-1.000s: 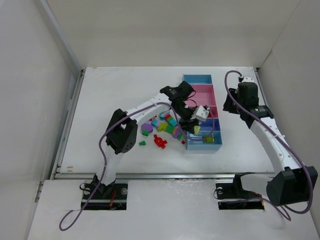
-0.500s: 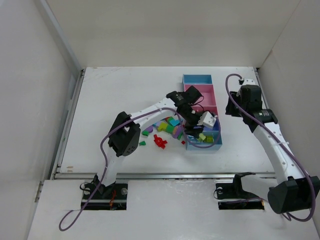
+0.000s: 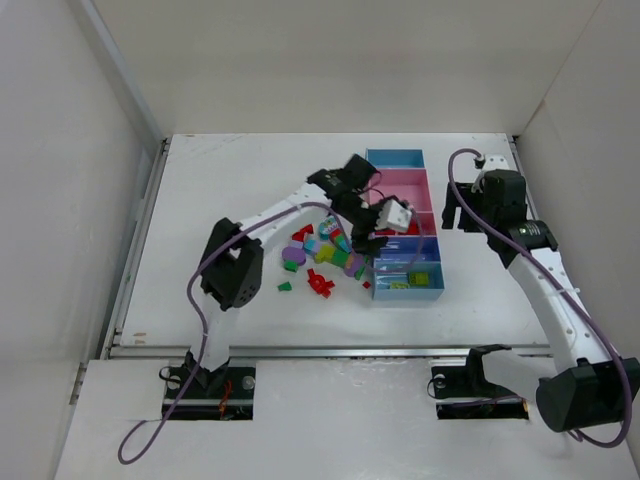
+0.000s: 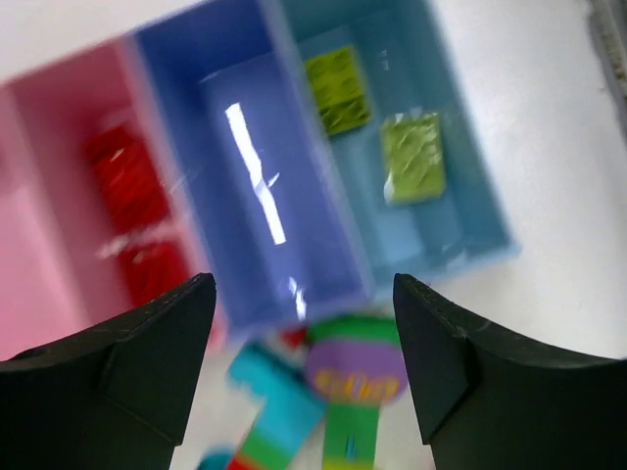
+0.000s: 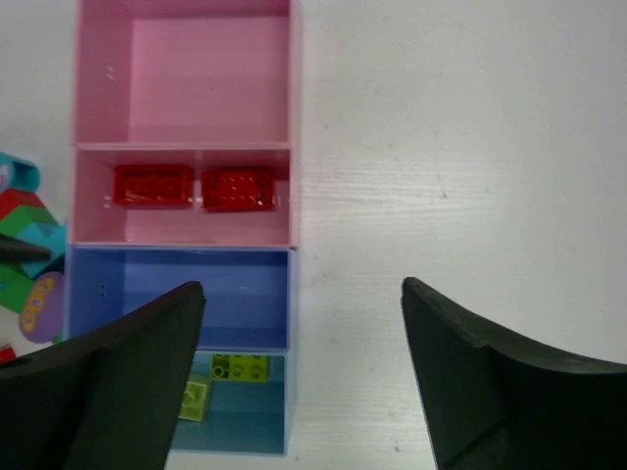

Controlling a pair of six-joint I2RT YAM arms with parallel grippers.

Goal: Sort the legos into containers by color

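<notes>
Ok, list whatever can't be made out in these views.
- Left wrist view: motion blur; studs on the red bricks unreadable.
- Right wrist view: far light blue bin cut off by the top edge; near light blue bin partly behind a finger of the right claw.
- Top view: loose pile partly under the left arm; its bricks too small to count.

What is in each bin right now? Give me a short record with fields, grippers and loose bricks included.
far light blue bin: looks empty
far pink bin: empty
near pink bin: two red bricks
dark blue bin: empty
near light blue bin: two yellow-green bricks
loose bricks: mixed colours, on the table left of the bins
left gripper: open, holds nothing
right gripper: open, holds nothing
</notes>
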